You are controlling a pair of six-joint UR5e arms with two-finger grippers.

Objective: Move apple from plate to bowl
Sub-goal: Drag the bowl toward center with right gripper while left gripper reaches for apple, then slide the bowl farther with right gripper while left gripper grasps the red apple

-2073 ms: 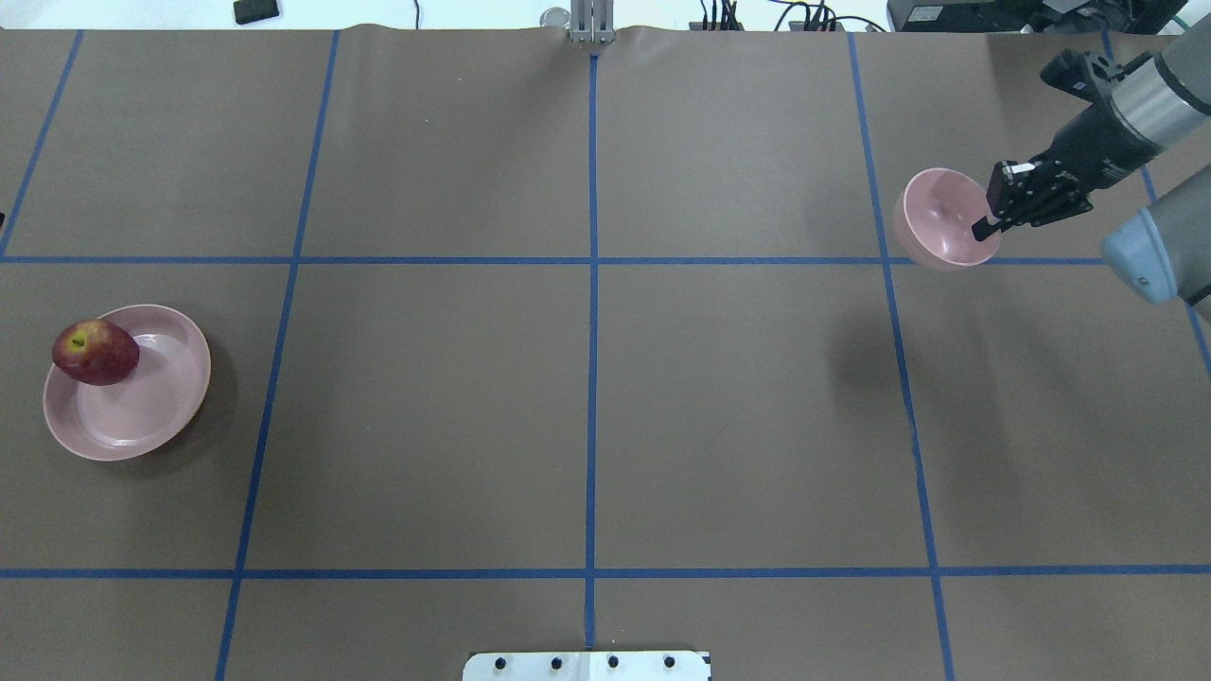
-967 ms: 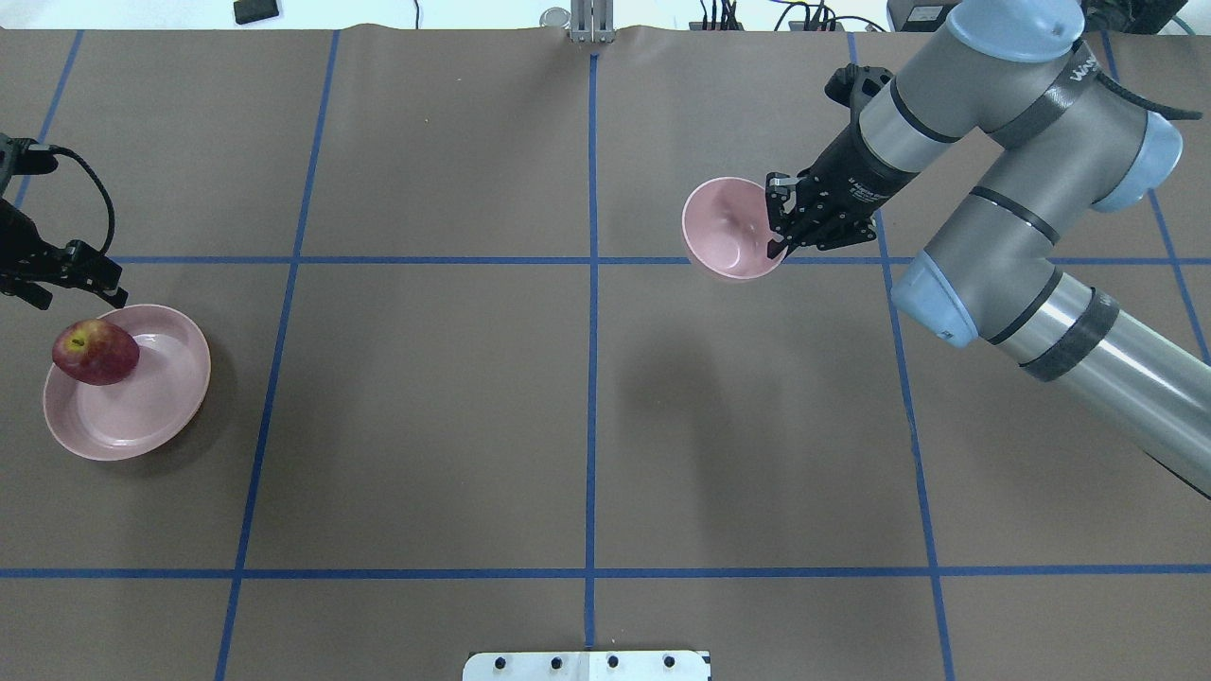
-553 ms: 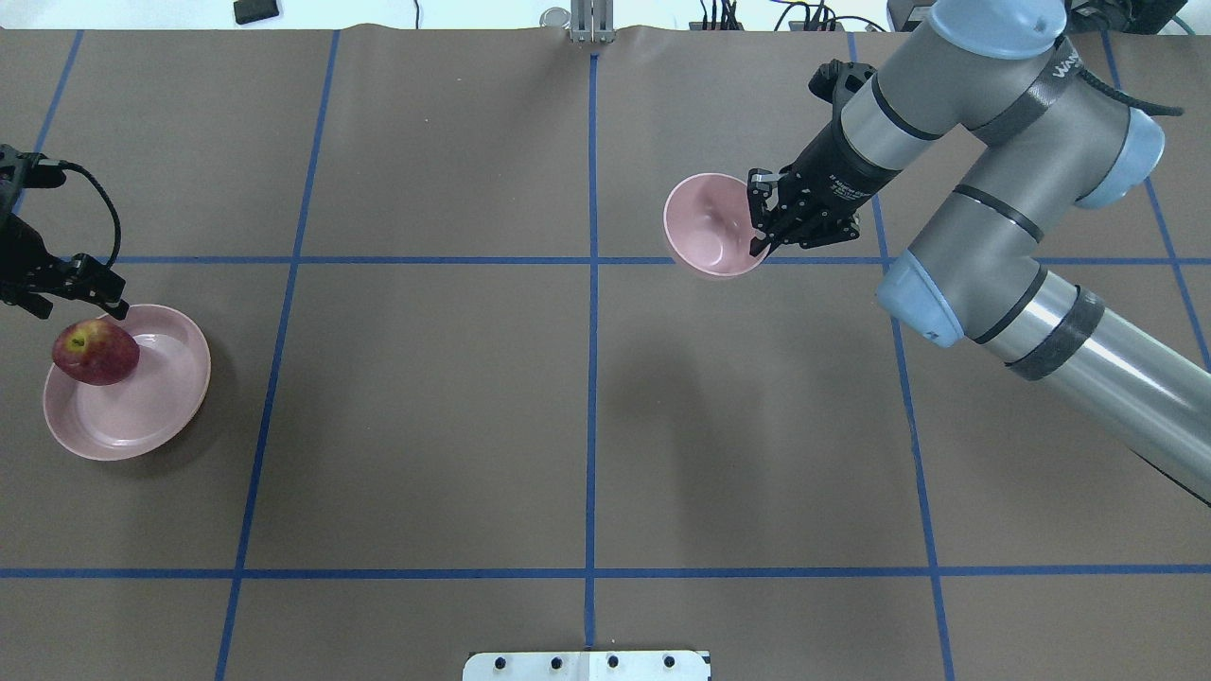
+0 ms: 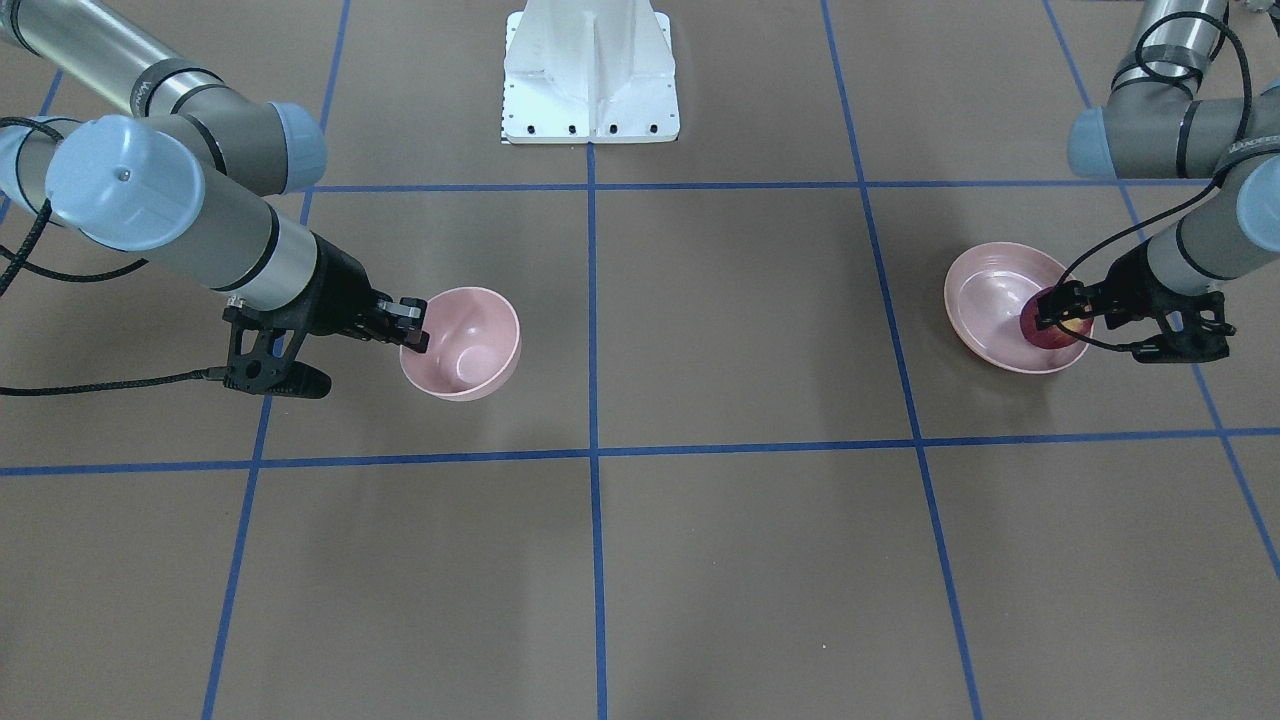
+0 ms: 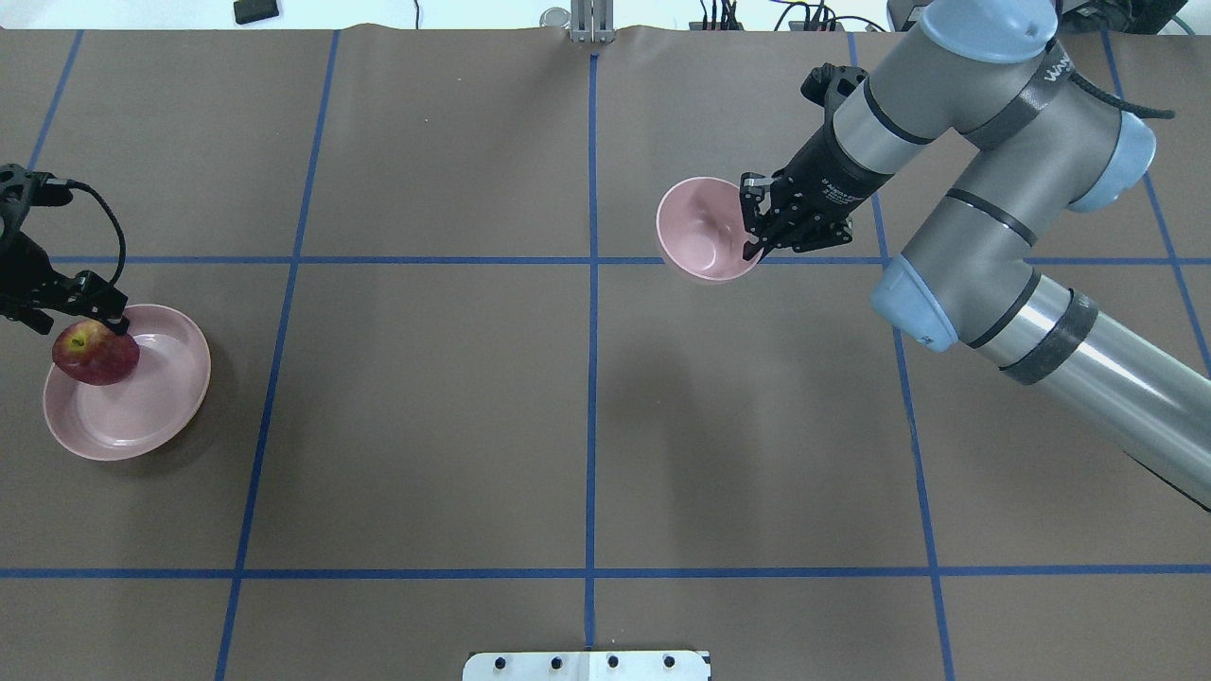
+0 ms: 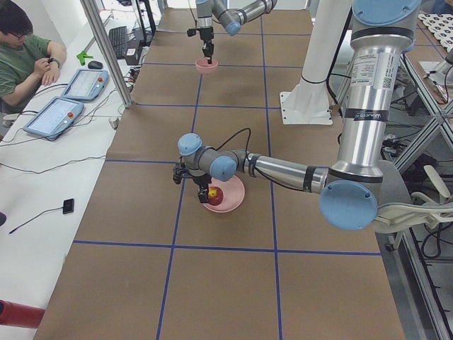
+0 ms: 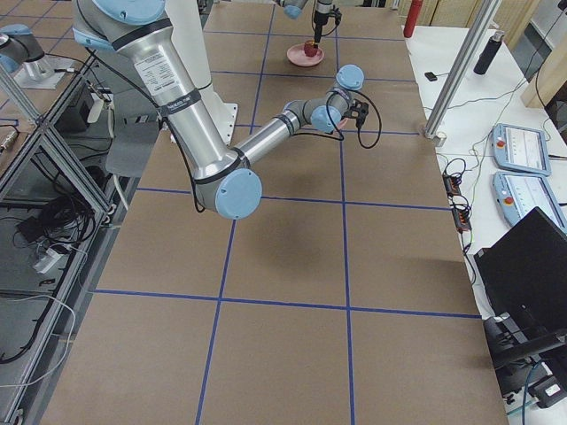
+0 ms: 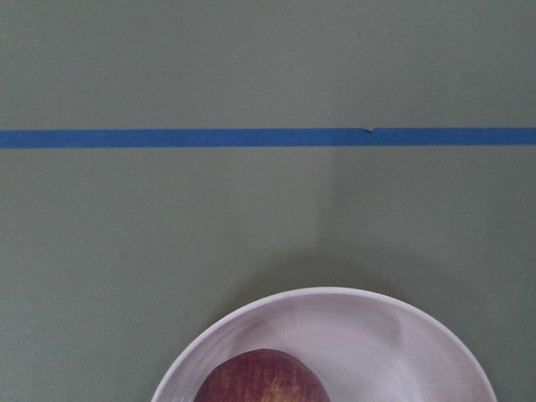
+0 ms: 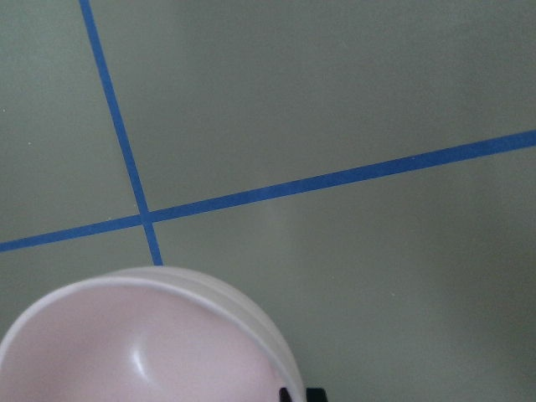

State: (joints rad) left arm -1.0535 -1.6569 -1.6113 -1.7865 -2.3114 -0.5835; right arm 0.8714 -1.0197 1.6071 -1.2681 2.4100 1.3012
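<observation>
The dark red apple [image 5: 95, 352] lies on the left part of the pale pink plate [image 5: 151, 407] at the table's left. My left gripper [image 5: 83, 317] is open just above the apple's far side, with a finger on each side of its top. The left wrist view shows the apple's top [image 8: 264, 377] and the plate's rim [image 8: 335, 297]. My right gripper [image 5: 752, 232] is shut on the rim of the small pink bowl [image 5: 705, 232] and holds it tilted above the table, just right of centre. The front view shows the bowl [image 4: 465, 345], the apple [image 4: 1042, 332] and the plate [image 4: 985, 300].
Blue tape lines split the brown table into squares. The white robot base plate [image 5: 587, 665] sits at the near edge. A black cable [image 5: 104, 213] loops from my left wrist. An operator [image 6: 28, 57] sits at a side table with tablets.
My right arm has carried the bowl left from the table's right end toward the centre. My left gripper has come in from the left and dropped to the apple.
</observation>
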